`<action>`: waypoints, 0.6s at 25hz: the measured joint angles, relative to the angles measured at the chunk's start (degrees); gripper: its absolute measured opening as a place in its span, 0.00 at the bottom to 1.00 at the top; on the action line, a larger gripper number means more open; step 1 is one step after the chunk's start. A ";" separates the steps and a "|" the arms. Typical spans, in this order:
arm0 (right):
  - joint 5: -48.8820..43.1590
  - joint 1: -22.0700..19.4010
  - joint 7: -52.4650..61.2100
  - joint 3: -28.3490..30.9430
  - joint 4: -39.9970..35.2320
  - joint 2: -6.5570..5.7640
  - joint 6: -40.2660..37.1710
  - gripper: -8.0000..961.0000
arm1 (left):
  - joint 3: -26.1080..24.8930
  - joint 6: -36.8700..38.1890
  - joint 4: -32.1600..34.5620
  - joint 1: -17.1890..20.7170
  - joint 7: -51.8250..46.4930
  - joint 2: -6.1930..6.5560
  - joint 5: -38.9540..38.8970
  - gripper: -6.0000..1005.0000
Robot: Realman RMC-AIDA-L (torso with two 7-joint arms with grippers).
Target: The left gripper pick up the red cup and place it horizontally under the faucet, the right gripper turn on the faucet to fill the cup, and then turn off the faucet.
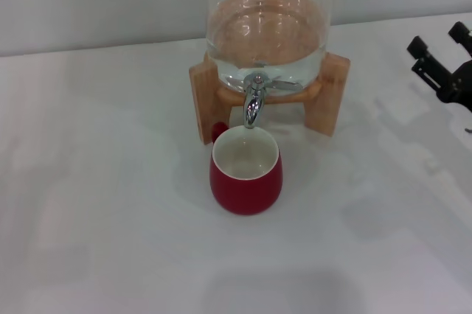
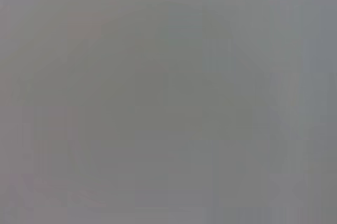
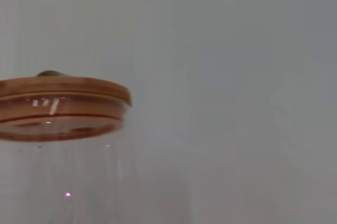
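Head view. White table [image 1: 110, 218]: bears a wooden stand [image 1: 203, 96] carrying a clear glass water jar [image 1: 267, 26], partly filled. The faucet [image 1: 253, 100]: chrome, fixed at the jar's lower front, spout pointing down, lever on top. The red cup [image 1: 245, 170]: upright on the table directly below the spout, mouth open upward, white inside, no water discernible in it; small red handle visible at its rear left, close to the stand's left leg. The spout tip sits just above the cup's far rim. The right gripper [image 1: 441, 60]: black, at the right edge of the view, well apart from the jar, raised off the table; two finger ends stand parted with a gap between them, and nothing is held. The left gripper: not visible in this view.

Left wrist view. Uniform grey field only; no object, finger or surface can be made out. State of the left gripper cannot be told.

Right wrist view. Wooden lid [image 3: 60, 90]: round, seated on top of the glass jar, a small dark knob showing at its crown. Clear jar wall extends beneath it. Plain pale wall [image 3: 237, 77] behind. The gripper's own fingers do not show here.
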 joint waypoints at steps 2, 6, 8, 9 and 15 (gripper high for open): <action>0.00 0.00 0.21 -1.09 -0.08 -0.03 -0.42 0.88 | -1.94 -0.80 0.56 0.35 0.00 -0.01 -0.02 0.86; 0.01 0.00 0.60 -3.09 -0.12 -0.05 -1.23 0.88 | -3.97 -2.23 1.59 0.77 0.00 0.03 -0.03 0.86; 0.01 -0.01 0.68 -3.84 -0.14 -0.08 -1.65 0.88 | -3.99 -2.35 1.69 0.80 0.00 0.07 -0.03 0.86; 0.01 0.00 0.79 -4.50 -0.15 -0.10 -2.08 0.88 | -4.00 -2.37 1.73 0.81 0.00 0.09 -0.02 0.86; -0.29 0.00 2.54 -8.04 -0.16 -0.24 -4.65 0.88 | -3.77 -2.40 1.78 0.85 0.00 0.13 0.36 0.86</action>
